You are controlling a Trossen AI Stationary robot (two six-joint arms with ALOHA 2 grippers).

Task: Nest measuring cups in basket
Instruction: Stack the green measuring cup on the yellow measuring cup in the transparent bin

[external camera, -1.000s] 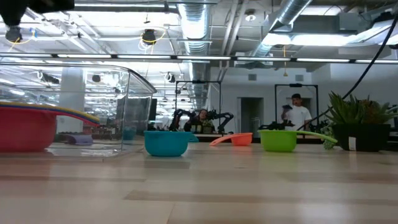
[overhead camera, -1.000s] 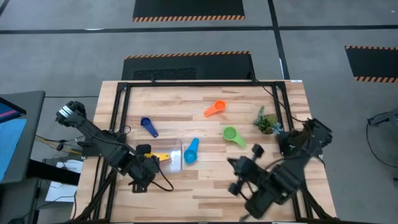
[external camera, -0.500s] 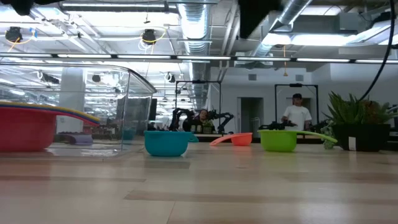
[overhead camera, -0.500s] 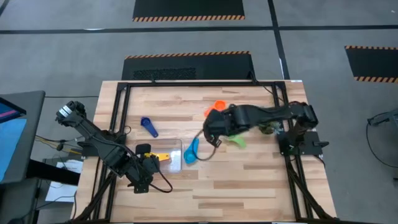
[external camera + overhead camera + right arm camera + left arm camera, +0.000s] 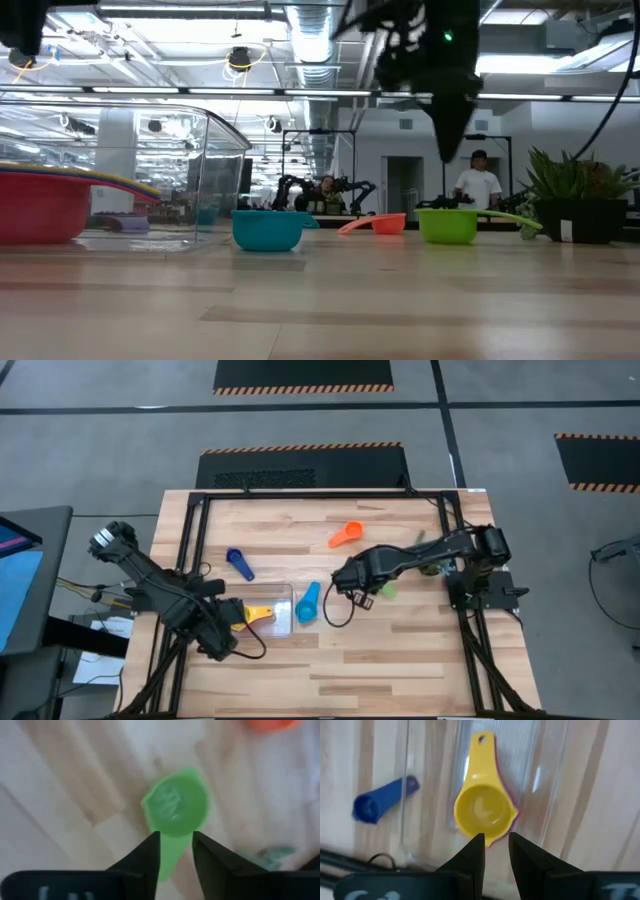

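Right claw [image 5: 352, 586] newly over green cup [image 5: 176, 806]

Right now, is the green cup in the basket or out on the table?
Out. The green cup sits on bare wood under the right gripper, apart from the basket.

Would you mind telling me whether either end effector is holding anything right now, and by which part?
Nothing is held. The right end effector is open, straddling the green cup's handle. The left end effector is open above the yellow cup.

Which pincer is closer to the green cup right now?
Right. The right pincer hangs above the green cup, fingers open astride its handle. The left pincer is across the table over the basket, at the yellow cup.
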